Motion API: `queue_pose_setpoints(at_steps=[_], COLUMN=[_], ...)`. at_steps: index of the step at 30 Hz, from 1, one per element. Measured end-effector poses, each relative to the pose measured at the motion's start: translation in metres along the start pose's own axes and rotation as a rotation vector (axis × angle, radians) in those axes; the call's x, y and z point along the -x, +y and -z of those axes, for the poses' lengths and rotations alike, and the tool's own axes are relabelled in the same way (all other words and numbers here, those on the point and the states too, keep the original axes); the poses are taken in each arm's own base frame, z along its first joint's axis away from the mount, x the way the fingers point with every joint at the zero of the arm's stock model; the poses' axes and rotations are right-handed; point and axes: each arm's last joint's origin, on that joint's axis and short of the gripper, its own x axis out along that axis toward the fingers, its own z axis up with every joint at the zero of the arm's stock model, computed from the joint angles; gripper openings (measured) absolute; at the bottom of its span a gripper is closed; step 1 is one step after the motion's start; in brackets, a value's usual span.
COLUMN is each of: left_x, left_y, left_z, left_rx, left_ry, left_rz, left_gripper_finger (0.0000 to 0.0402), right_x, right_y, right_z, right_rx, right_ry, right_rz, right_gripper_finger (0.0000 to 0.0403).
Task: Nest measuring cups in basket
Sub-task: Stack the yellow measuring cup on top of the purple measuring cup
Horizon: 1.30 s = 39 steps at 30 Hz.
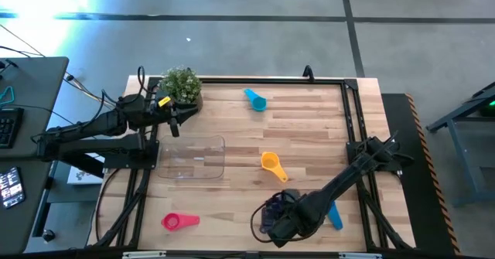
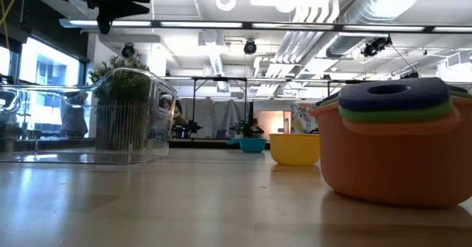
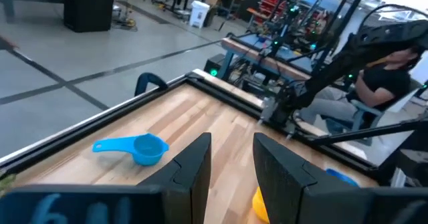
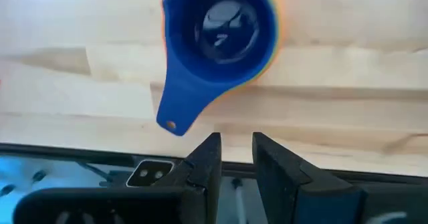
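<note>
Stacked cups (image 2: pixel 394 151) sit closest, orange at the bottom, then green, then dark blue (image 4: pixel 217 30) on top. Right end effector (image 4: pixel 234 160) hovers just over this stack with its fingers slightly apart, gripping nothing. One stack, four loose cups: yellow (image 1: pixel 271 165), light blue (image 1: pixel 255 100), blue and pink (image 1: pixel 178 221). One clear basket (image 1: pixel 193 158) lies well apart, nearer the left end effector (image 1: pixel 175 123), also released.

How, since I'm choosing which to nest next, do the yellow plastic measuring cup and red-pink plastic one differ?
The yellow plastic measuring cup lies mid-table; the red-pink plastic measuring cup lies near the front edge, leftward. The yellow cup's handle points diagonally front-right, the red-pink's straight right. Both lie loose, un-nested.
</note>
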Motion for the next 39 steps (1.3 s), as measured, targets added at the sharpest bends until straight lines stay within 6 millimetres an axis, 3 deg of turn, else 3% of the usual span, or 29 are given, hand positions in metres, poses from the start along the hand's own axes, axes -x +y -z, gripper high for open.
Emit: queue_pose_setpoints(at_steps=[10,14,20,29,39], left_x=[-0.014,-0.027,-0.049,-0.080,-0.113], left_y=[-0.013,-0.017,-0.022,-0.026,-0.037], left_z=[-0.031,-0.038,-0.046,-0.047,-0.042], left_rx=[-0.036,-0.040,-0.030,0.163,0.347], left_ry=[0.025,0.077,0.131,0.202,0.322], left_rz=[0.023,0.017,0.007,-0.035,-0.081], left_gripper_finger=[0.0104,0.0104,0.0104,0.0104,0.0104], right_x=[0.046,0.060,0.097,0.159,0.201], right_y=[0.005,0.017,0.023,0.009,-0.010], right_z=[-0.037,-0.057,-0.099,-0.156,-0.216], right_rx=[0.170,0.303,0.444,0.554,0.661], right_ry=[-0.117,-0.153,-0.257,-0.432,-0.516], right_rz=[0.167,0.104,0.007,-0.108,-0.113], right_gripper_finger=[0.0078,0.0078,0.0078,0.0078,0.0078])
